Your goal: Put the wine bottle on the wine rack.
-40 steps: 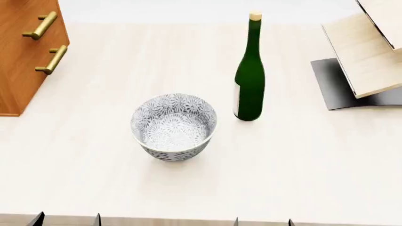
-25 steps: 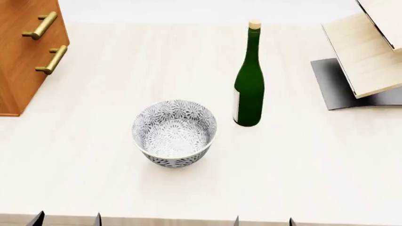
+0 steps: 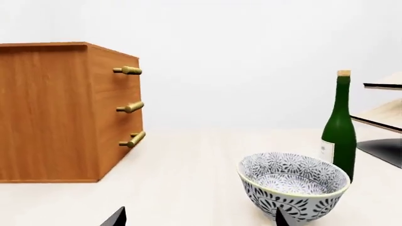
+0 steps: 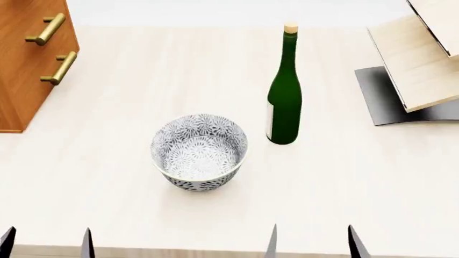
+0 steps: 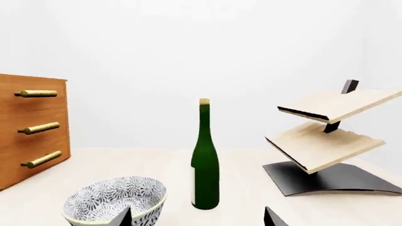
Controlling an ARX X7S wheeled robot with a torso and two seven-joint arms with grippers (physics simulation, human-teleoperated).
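Observation:
The wine bottle [image 4: 285,97] stands upright on the pale table, dark green with a tan cork; it also shows in the left wrist view [image 3: 340,132] and the right wrist view [image 5: 205,165]. The wine rack [image 4: 420,64] of slanted light wood boards on a grey base stands at the far right, also in the right wrist view [image 5: 326,136]. My left gripper [image 4: 47,244] is open and empty at the table's near edge, left of the bowl. My right gripper [image 4: 310,242] is open and empty at the near edge, well short of the bottle.
A patterned grey-white bowl [image 4: 199,151] sits just left of and nearer than the bottle. A reddish-brown drawer cabinet [image 4: 29,59] with brass handles stands at the far left.
The bowl and bottle shifted slightly, then both pairs of fingertips rose further into the head view at the near edge. The rack stays where it was on the table.

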